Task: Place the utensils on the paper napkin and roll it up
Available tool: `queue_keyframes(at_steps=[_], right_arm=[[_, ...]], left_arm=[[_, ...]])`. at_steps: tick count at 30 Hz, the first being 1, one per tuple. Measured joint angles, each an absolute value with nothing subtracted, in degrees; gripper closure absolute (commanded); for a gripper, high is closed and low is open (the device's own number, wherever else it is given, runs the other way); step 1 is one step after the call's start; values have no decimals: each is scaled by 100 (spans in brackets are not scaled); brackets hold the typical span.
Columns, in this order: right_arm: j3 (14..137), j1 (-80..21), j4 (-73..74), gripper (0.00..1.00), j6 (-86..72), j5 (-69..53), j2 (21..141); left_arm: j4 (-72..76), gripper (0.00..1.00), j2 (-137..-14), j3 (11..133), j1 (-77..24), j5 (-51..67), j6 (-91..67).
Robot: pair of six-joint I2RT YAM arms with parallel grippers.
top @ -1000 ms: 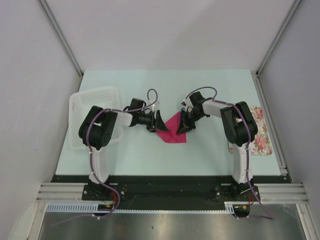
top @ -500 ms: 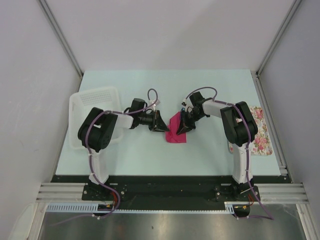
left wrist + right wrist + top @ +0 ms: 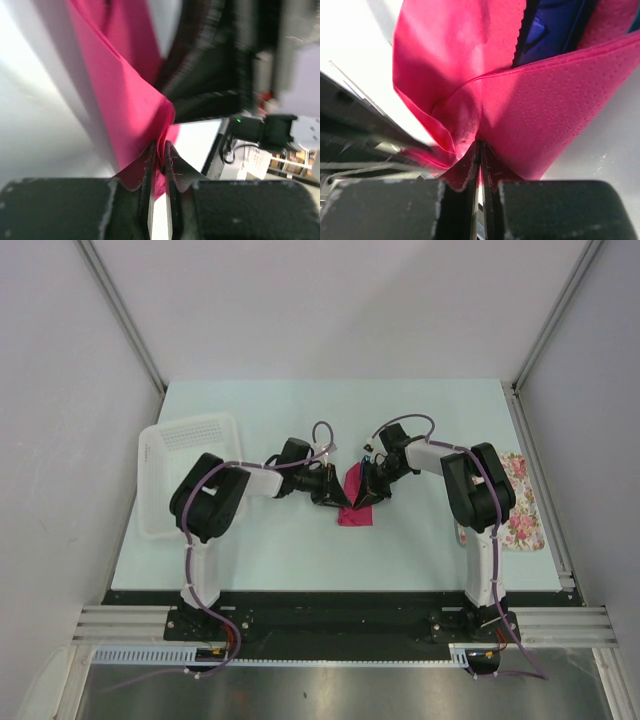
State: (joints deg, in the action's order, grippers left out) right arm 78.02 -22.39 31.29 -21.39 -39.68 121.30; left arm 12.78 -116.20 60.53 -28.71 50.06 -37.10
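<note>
The pink paper napkin (image 3: 354, 502) lies folded at mid-table between both grippers. My left gripper (image 3: 338, 496) is at its left edge, shut on a fold of the napkin (image 3: 130, 105). My right gripper (image 3: 364, 493) is at its upper right, shut on the napkin (image 3: 530, 115) too. Dark blue utensils (image 3: 555, 25) show inside the fold in the right wrist view; in the top view only a small piece of them shows. The right arm's black gripper body (image 3: 210, 70) fills the background of the left wrist view.
A white basket (image 3: 185, 465) stands at the table's left edge behind the left arm. A floral-patterned tray (image 3: 518, 502) lies at the right edge beside the right arm. The cage's posts run along both sides.
The left gripper moved right to the napkin and closed on its edge. The napkin was pushed from a spread sheet into a narrower fold. The right gripper kept its grip and place.
</note>
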Motion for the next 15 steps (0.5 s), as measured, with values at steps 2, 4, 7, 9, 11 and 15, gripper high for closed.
queue_keyframes(at_steps=[2,4,7,9,11,15], right_arm=[[7802,-2237,3127,93,-2141,-3975,12130],[7802,-2233,3127,93,-2143,-3983,12130],[7802,-2226,3122,92,-2154,-3999,12130],[7804,-2222,3120,90,-2185,-4010,12130],[7811,-2206,3120,88,-2215,-4038,12130],[7856,-2143,3065,85,-2283,-4080,12130]], left_arm=[[1083,84,-11743,6180,-2888,4834,-3682],[812,87,-11876,6342,-2902,4619,-3607],[473,90,-11990,6534,-2899,4501,-3533],[180,91,-12011,6687,-2912,4429,-3430],[-113,92,-12046,6851,-2915,4379,-3312],[-576,93,-12130,7137,-2943,4355,-3072]])
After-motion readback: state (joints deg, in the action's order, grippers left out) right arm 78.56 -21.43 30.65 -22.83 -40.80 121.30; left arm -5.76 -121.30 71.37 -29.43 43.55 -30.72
